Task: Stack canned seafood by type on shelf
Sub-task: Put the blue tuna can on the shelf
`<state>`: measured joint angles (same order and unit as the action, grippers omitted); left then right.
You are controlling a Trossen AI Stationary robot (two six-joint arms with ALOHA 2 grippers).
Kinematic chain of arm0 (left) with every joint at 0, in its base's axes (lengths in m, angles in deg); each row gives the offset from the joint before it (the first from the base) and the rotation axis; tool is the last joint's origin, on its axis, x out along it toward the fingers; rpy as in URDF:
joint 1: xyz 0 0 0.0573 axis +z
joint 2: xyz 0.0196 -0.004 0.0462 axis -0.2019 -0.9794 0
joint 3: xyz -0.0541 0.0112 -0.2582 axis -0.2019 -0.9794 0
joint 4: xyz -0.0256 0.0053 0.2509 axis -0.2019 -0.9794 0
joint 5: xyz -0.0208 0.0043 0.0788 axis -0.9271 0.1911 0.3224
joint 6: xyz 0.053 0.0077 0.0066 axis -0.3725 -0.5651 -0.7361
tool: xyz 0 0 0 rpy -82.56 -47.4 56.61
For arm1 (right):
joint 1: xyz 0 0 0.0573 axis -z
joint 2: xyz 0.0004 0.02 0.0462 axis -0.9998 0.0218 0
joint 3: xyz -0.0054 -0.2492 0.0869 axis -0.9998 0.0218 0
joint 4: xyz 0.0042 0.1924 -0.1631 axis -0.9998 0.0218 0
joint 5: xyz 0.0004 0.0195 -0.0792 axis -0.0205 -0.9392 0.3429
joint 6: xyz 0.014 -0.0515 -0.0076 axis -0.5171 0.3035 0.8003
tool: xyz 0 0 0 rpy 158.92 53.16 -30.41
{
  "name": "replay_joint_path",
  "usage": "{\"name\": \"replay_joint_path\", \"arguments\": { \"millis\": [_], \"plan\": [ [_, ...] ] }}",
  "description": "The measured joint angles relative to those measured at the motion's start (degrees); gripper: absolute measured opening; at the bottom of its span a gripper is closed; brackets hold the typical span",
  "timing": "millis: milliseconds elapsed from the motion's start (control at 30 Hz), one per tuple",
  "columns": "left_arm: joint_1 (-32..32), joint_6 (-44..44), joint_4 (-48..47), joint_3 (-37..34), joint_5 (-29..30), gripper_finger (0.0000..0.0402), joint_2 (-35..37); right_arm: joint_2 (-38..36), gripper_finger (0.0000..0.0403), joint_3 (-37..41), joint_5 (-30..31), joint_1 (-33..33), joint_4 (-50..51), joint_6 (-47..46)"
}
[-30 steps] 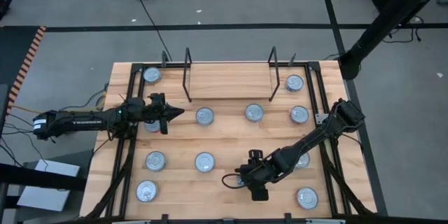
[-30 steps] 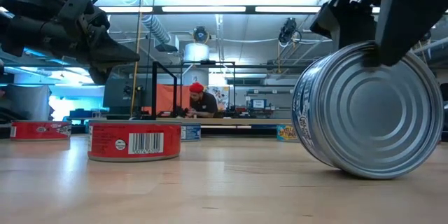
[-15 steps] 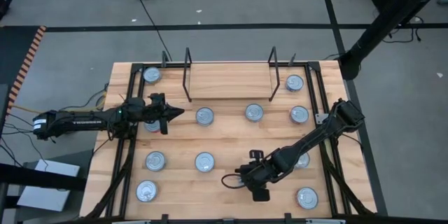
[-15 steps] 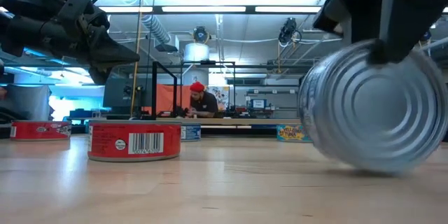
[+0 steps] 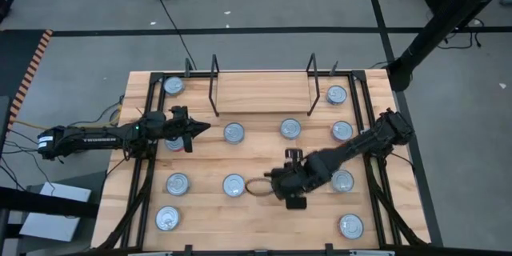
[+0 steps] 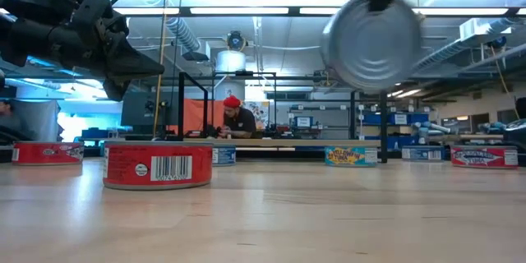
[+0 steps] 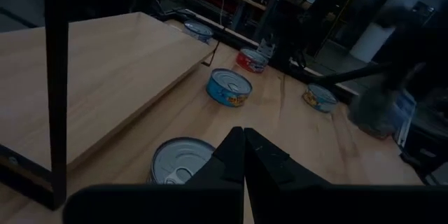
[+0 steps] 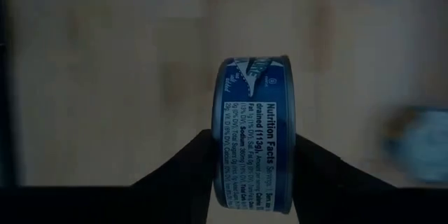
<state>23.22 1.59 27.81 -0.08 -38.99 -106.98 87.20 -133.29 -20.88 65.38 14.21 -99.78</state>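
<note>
The right end effector (image 5: 276,186) grips a blue tin (image 8: 255,129) on edge, lifted above the near-middle desk (image 5: 256,220). The left end effector (image 5: 200,128), closed and empty, waits left. Next: carry the tin to the far shelf (image 5: 260,92) and lay it flat.

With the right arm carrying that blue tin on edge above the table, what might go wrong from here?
1. The blue tin is pinched across its flat faces by the right gripper and stands on edge, so it may slip or land rolling.
2. Its way to the shelf crosses loose tins.
3. The black uprights could catch the arm.
</note>
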Motion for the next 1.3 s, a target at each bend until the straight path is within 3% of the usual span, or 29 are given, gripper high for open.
{"name": "replay_joint_path", "arguments": {
  "millis": [133,300,433,633,833,933,1300],
  "plan": [
    [0.00,-0.22,0.23,0.00,0.00,0.0006,0.00,0.00,0.0157,-3.02,5.09,6.25,3.52,8.47],
    [0.00,-4.82,-0.11,0.00,2.57,0.0006,0.00,-0.02,0.0156,-5.10,10.73,16.05,2.62,28.96],
    [0.00,-5.51,-1.26,0.00,9.11,0.0006,-0.04,-0.02,0.0156,-5.58,13.41,24.75,-4.33,45.33],
    [0.00,-5.66,-2.03,0.00,14.87,0.0006,-0.15,-0.02,0.0156,-5.61,12.38,36.24,-14.13,60.09],
    [0.00,-5.86,-2.14,0.00,15.50,0.0006,-0.15,0.31,0.0157,-4.76,8.08,43.73,-19.76,63.01],
    [0.00,-5.58,-2.12,0.00,15.47,0.0006,-0.15,0.41,0.0158,-0.35,5.26,45.70,-25.78,62.48],
    [0.00,-5.40,-2.32,0.00,15.48,0.0006,-0.24,0.54,0.0158,16.33,4.82,50.55,-44.61,67.82]
  ]
}}
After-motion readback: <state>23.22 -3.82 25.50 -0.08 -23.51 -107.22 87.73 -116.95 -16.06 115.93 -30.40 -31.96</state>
